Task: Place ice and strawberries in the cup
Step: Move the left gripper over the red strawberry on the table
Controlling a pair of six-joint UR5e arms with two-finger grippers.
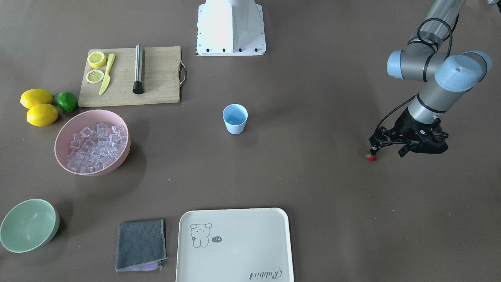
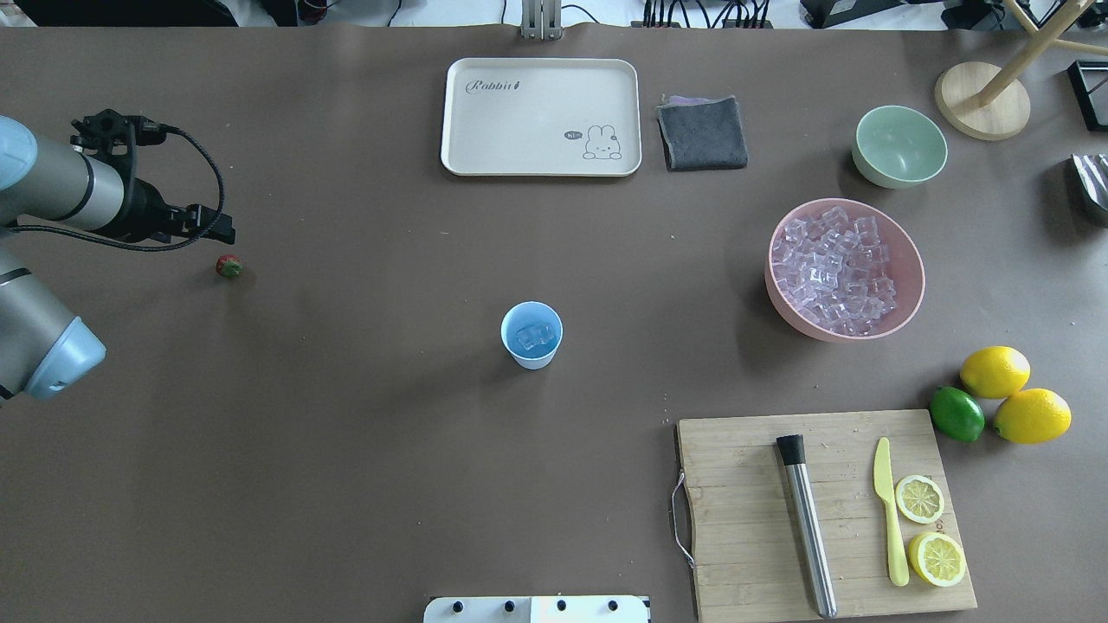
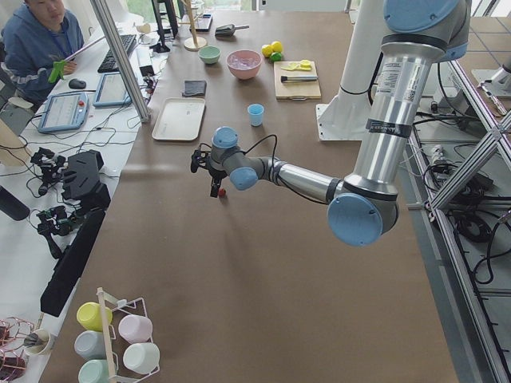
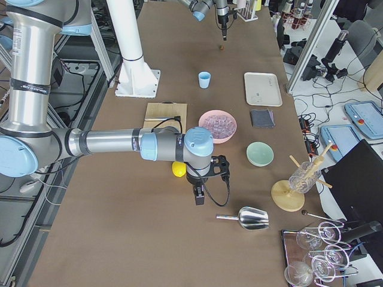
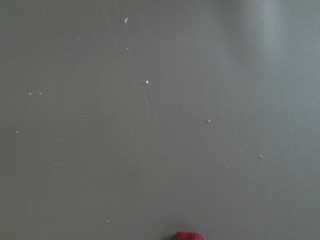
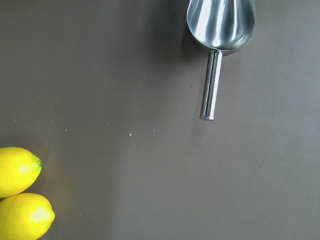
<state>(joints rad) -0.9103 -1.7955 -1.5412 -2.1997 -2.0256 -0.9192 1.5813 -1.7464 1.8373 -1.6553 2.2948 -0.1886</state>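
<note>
Left claw (image 1: 387,152) hangs spread, with the strawberry (image 1: 370,157) just beside it.

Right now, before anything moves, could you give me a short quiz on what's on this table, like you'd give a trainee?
1. True or false: the blue cup holds ice cubes.
2. How many whole lemons sit beside the lime?
3. Where does the strawberry lie? A) in the cup B) on the bare table C) beside the lime
Key: 1 true; 2 two; 3 B.
</note>
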